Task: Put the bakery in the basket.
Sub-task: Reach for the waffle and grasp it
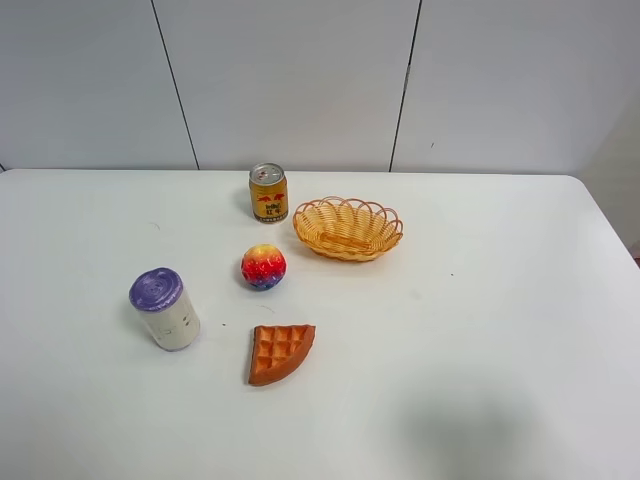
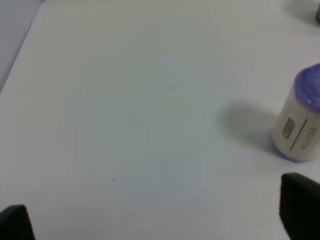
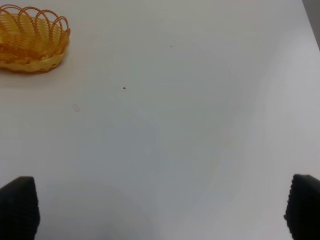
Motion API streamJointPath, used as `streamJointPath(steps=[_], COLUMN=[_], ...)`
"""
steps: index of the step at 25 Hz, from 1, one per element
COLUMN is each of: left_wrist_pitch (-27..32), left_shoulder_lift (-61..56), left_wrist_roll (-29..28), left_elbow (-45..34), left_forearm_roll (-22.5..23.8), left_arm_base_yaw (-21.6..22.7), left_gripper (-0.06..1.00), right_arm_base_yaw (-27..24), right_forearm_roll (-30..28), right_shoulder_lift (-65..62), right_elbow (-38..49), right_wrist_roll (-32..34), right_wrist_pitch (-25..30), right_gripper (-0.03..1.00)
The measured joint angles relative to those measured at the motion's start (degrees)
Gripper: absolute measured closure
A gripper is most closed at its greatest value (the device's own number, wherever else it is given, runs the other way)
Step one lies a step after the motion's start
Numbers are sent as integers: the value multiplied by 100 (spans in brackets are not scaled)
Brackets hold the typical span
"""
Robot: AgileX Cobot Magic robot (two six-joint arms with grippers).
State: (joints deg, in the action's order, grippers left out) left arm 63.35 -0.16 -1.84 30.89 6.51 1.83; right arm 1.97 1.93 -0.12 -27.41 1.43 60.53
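Observation:
The bakery, an orange-brown waffle wedge (image 1: 279,352) with a grid pattern, lies flat on the white table near the front centre. The golden wicker basket (image 1: 348,228) stands empty behind it to the right; part of it shows in the right wrist view (image 3: 31,39). Neither arm shows in the exterior high view. My left gripper (image 2: 160,220) is open over bare table, with only its black fingertips (image 2: 300,200) showing. My right gripper (image 3: 162,210) is open and empty over bare table, well apart from the basket.
A red-yellow-blue ball (image 1: 263,267) sits between the waffle and the basket. A gold can (image 1: 268,192) stands left of the basket. A white can with a purple lid (image 1: 164,308) stands left of the waffle, also in the left wrist view (image 2: 300,120).

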Motion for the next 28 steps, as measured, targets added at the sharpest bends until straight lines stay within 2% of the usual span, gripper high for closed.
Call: streamJointPath(steps=[12, 18, 20, 23, 28], left_wrist_pitch=[0, 0, 0, 0, 0], left_shoulder_lift=[0, 0, 0, 0, 0], left_wrist_roll=[0, 0, 0, 0, 0], left_elbow=[0, 0, 0, 0, 0], left_forearm_roll=[0, 0, 0, 0, 0], left_arm_base_yaw=[0, 0, 0, 0, 0], left_gripper=[-5, -5, -5, -5, -5], right_arm_base_yaw=[0, 5, 58, 181, 386], right_forearm_roll=[27, 323, 421, 881, 2044], right_shoulder_lift=[0, 181, 645, 1712, 3901], right_elbow=[0, -8, -108, -449, -1276], right_wrist_roll=[-27, -421, -558, -894, -1665], right_wrist_pitch=[0, 0, -95, -603, -1246], right_gripper=[-3, -3, -3, -3, -3])
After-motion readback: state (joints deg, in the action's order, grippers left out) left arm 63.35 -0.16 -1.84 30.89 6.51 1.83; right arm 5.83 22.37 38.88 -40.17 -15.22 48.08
